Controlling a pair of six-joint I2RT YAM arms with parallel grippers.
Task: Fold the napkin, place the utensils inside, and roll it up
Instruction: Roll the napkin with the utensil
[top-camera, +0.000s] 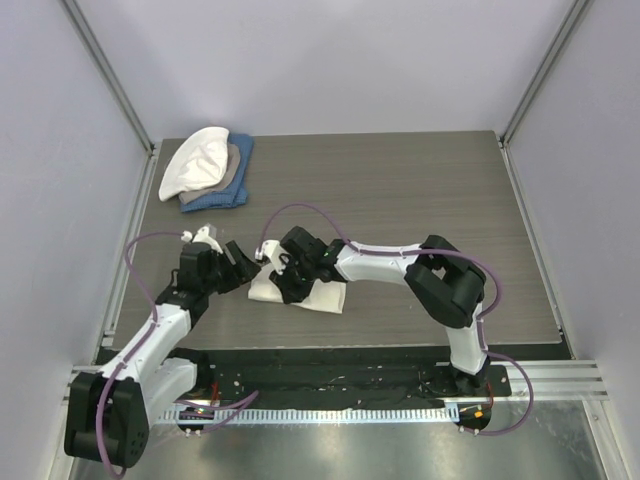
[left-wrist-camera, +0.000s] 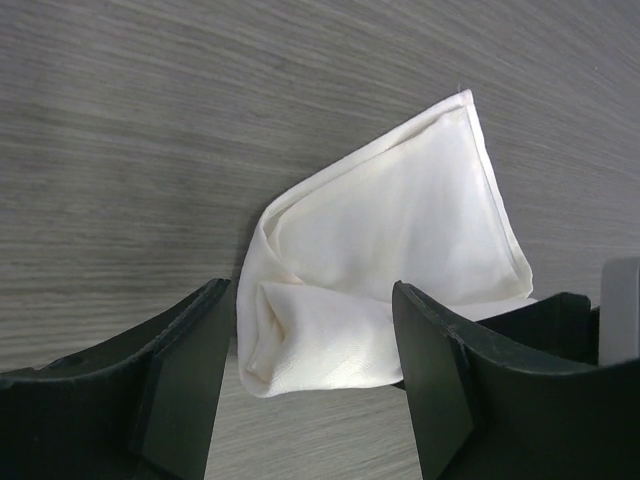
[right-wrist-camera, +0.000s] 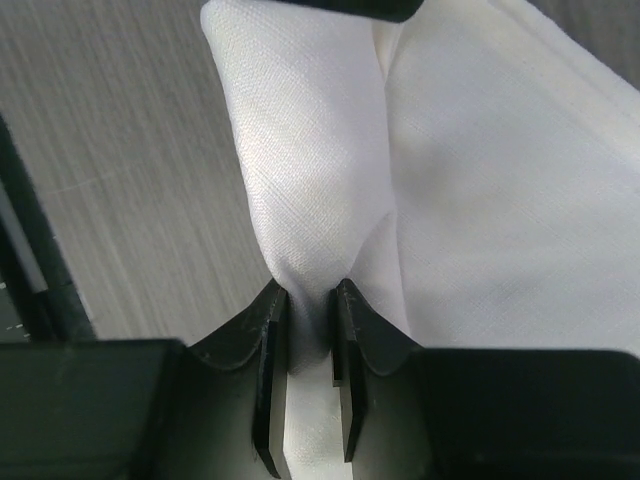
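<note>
The cream napkin (top-camera: 315, 294) lies folded and bunched on the table at centre front. It fills the right wrist view (right-wrist-camera: 450, 180) and shows as a folded wedge in the left wrist view (left-wrist-camera: 400, 250). My right gripper (right-wrist-camera: 311, 300) is shut on a pinched ridge of the napkin, over its left part (top-camera: 285, 275). My left gripper (left-wrist-camera: 315, 330) is open just left of the napkin (top-camera: 248, 262), its fingers (left-wrist-camera: 180, 370) above and short of the napkin's rolled end without touching it. The fork is hidden.
A stack of white, tan and blue cloths (top-camera: 210, 168) lies at the back left of the wood-grain table (top-camera: 420, 190). Grey walls and metal posts enclose the table. A black base rail (top-camera: 330, 380) runs along the near edge.
</note>
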